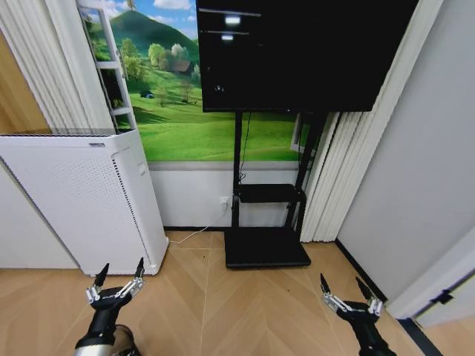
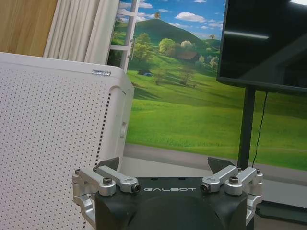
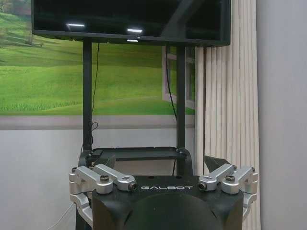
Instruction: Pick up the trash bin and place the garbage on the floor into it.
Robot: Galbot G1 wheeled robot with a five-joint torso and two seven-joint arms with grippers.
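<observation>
The robot is facing a wall, with the black screen stand (image 1: pixel 267 245) standing as the landmark in the middle of the head view. The left gripper (image 1: pixel 119 279) is hovering over the floor (image 1: pixel 223 304) to the left of the stand's flat base, just in front of the tall white perforated appliance (image 1: pixel 82 200), and its fingers are standing spread apart with nothing between them. The right gripper (image 1: pixel 345 285) is hanging over the herringbone parquet to the right of the stand's base, near the white curtain (image 1: pixel 330 178), and its fingers are likewise standing open and empty. A large dark screen (image 1: pixel 304 52) is sitting on top of the stand, and a mural of green hills (image 1: pixel 178 96) is covering the wall behind it (a white cable is trailing along the floor from the wall toward the appliance). In the left wrist view the left gripper (image 2: pixel 168 170) is pointing toward the appliance (image 2: pixel 53 143) and the mural to the left of the stand. In the right wrist view the right gripper (image 3: pixel 160 165) is pointing straight at the stand (image 3: pixel 134 153), with the curtain just to the stand's right.
</observation>
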